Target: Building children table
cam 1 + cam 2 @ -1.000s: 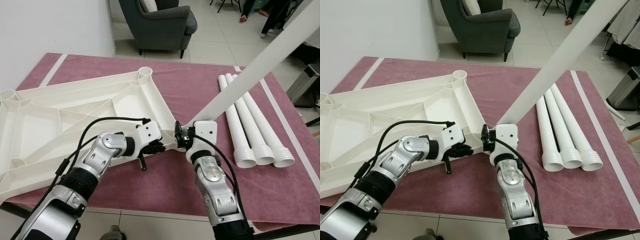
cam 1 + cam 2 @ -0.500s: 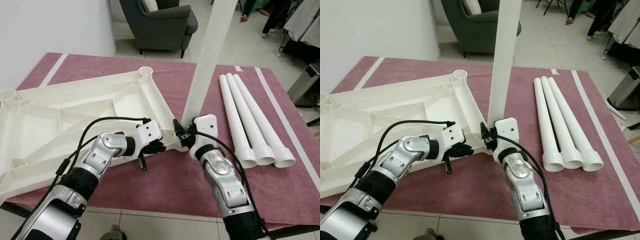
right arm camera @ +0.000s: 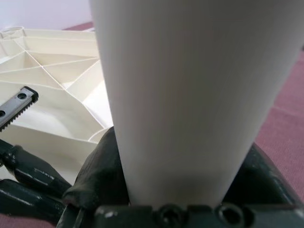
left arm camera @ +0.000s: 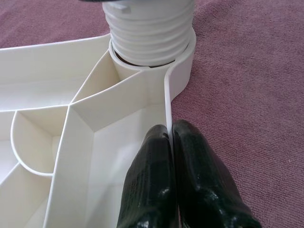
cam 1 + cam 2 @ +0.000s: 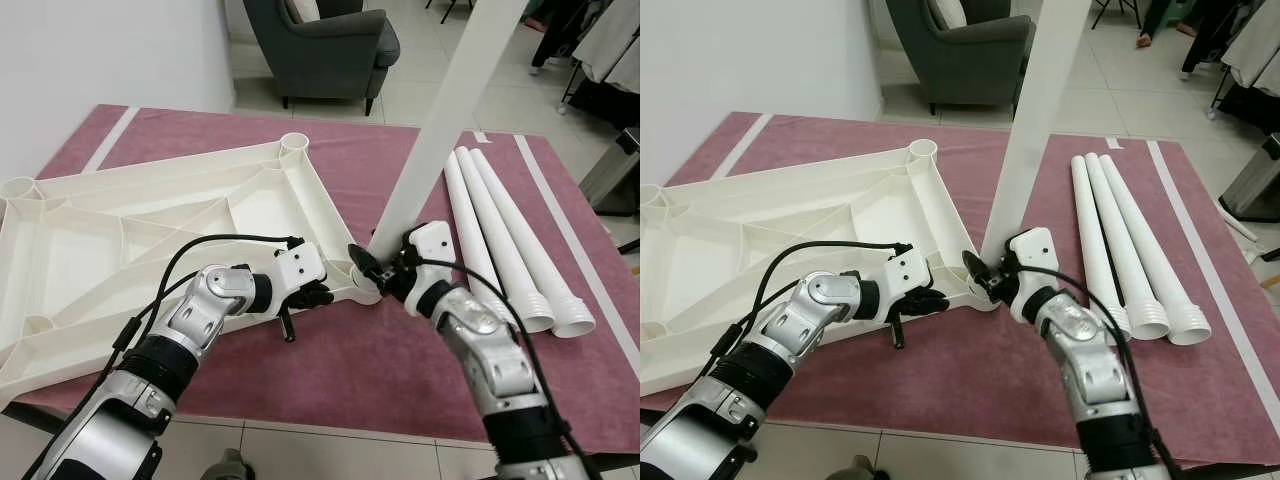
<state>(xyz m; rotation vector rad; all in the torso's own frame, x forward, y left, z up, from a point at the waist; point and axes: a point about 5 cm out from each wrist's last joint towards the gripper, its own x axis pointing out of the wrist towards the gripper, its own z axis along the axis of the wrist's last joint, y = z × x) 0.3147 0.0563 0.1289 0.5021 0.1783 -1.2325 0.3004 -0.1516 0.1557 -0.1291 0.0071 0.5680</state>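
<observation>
The tabletop [image 5: 150,240] lies on the rug [image 5: 380,360]; three legs [image 5: 505,245] lie to its right, the armchair [image 5: 320,45] behind.

Both grippers' fingers [image 4: 156,190] apparently clamped.

No legible text or markings

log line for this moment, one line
left tool: shut on tabletop rim | right tool: shut on table leg | leg threads in corner socket, tilted | spare legs on mat
</observation>
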